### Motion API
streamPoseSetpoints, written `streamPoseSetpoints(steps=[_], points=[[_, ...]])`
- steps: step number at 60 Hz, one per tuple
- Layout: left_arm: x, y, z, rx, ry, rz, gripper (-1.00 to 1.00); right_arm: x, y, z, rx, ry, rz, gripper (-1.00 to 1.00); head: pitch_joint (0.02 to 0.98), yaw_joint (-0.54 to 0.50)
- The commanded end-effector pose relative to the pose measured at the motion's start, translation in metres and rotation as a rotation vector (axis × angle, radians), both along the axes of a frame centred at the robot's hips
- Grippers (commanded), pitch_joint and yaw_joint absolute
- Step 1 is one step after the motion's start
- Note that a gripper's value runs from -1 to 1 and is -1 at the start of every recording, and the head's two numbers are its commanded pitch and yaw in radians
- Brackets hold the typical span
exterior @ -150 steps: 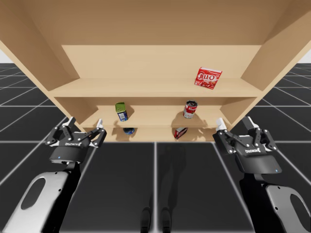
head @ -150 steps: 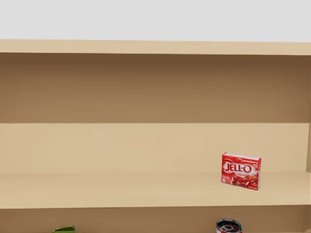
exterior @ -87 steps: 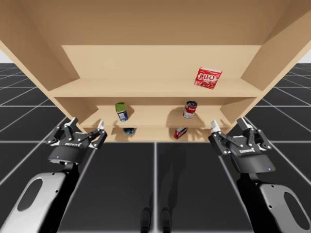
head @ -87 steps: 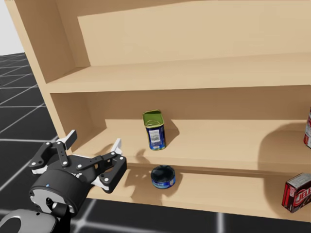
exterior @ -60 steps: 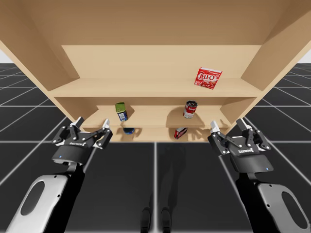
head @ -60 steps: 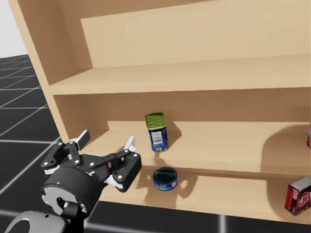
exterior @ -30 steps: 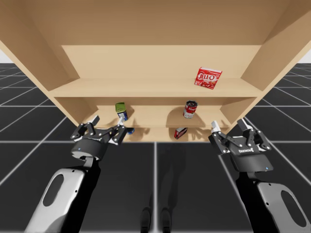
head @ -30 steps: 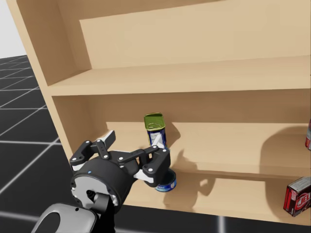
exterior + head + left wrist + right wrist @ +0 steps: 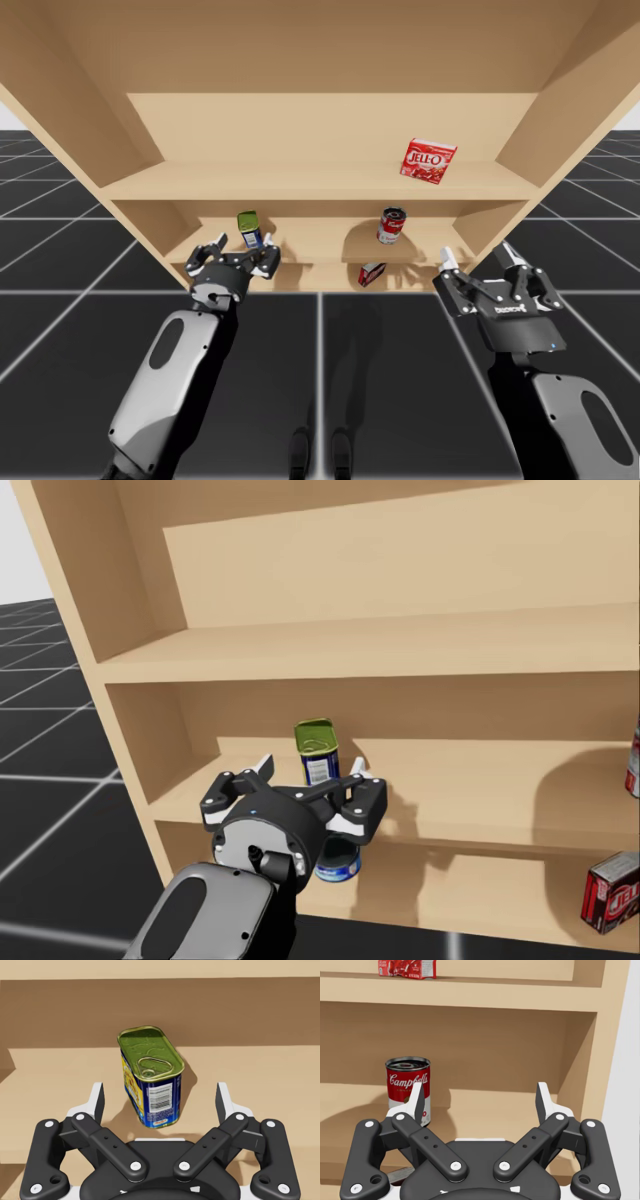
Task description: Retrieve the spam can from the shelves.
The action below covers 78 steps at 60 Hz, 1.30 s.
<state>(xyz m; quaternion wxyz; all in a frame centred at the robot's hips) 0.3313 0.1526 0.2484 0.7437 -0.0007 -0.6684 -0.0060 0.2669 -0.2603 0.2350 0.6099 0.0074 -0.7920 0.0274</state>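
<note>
The spam can (image 9: 250,230) is a blue rectangular can with a green top, standing slightly tilted on the middle shelf (image 9: 310,240). My left gripper (image 9: 243,250) is open right in front of it. In the left wrist view the spam can (image 9: 152,1077) stands just ahead of the left gripper (image 9: 160,1097), in line with the gap between the spread fingers and untouched. The head view shows the spam can (image 9: 318,752) just beyond the left gripper (image 9: 310,772). My right gripper (image 9: 480,258) hangs open in front of the shelves' right side, holding nothing.
A red soup can (image 9: 391,226) stands on the middle shelf ahead of the right gripper (image 9: 479,1092). A red box (image 9: 428,160) sits on the upper shelf. On the bottom shelf lie a round blue tin (image 9: 338,865) and a red box (image 9: 371,273).
My left arm has reached forward and rightward up to the spam can. The right arm has barely moved. My head has turned down and left from the upper shelf.
</note>
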Motion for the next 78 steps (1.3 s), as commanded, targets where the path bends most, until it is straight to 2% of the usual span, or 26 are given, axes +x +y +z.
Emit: streamPoseSetpoints(steps=[1,11,20,24,32,33,34,35,36,38,48,52,63,78], points=[[0.021,-0.002,-0.005,-0.010,0.022,0.033,-1.00,0.000,-0.002,0.000,0.002,-0.002,-0.003,-1.00,0.481,0.26],[0.041,-0.002,-0.004,-0.011,0.041,0.054,-1.00,0.000,-0.003,0.001,-0.001,-0.002,-0.006,-1.00,0.478,0.26],[0.054,-0.004,-0.008,-0.037,0.085,0.068,-1.00,0.000,-0.005,0.001,-0.002,-0.002,-0.011,-1.00,0.480,0.25],[0.056,-0.005,-0.010,-0.048,0.101,0.074,-1.00,0.000,-0.005,0.001,-0.001,-0.002,-0.011,-1.00,0.479,0.25],[0.057,-0.007,-0.014,-0.037,0.110,0.087,-0.95,0.001,-0.006,0.002,0.000,-0.003,-0.012,-1.00,0.476,0.25],[0.056,-0.007,-0.015,-0.034,0.109,0.086,-0.80,0.001,-0.006,0.002,-0.001,-0.003,-0.012,-1.00,0.476,0.25],[0.056,-0.007,-0.015,-0.030,0.105,0.088,-0.44,0.001,-0.006,0.002,-0.001,-0.003,-0.011,-1.00,0.475,0.25],[0.056,-0.007,-0.015,-0.029,0.105,0.084,0.79,0.001,-0.006,0.002,0.000,-0.003,-0.012,-1.00,0.475,0.25],[0.055,-0.007,-0.015,-0.028,0.107,0.077,0.80,0.001,-0.006,0.002,0.000,-0.003,-0.013,-1.00,0.474,0.25],[0.054,-0.007,-0.015,-0.025,0.110,0.060,0.95,0.001,-0.006,0.001,0.000,-0.003,-0.013,-1.00,0.473,0.25],[0.047,-0.008,-0.011,-0.021,0.097,0.030,1.00,0.001,-0.006,0.001,-0.008,0.001,-0.012,-1.00,0.470,0.25],[0.041,-0.008,-0.006,-0.005,0.071,0.022,1.00,0.001,-0.006,0.001,-0.008,0.002,-0.012,-1.00,0.468,0.25],[0.015,-0.005,0.014,0.013,0.008,-0.002,1.00,0.002,-0.007,0.000,-0.009,0.002,-0.015,-1.00,0.461,0.25],[-0.023,0.004,0.035,0.005,-0.021,-0.035,1.00,0.002,-0.008,0.001,-0.009,0.000,-0.018,-1.00,0.460,0.25]])
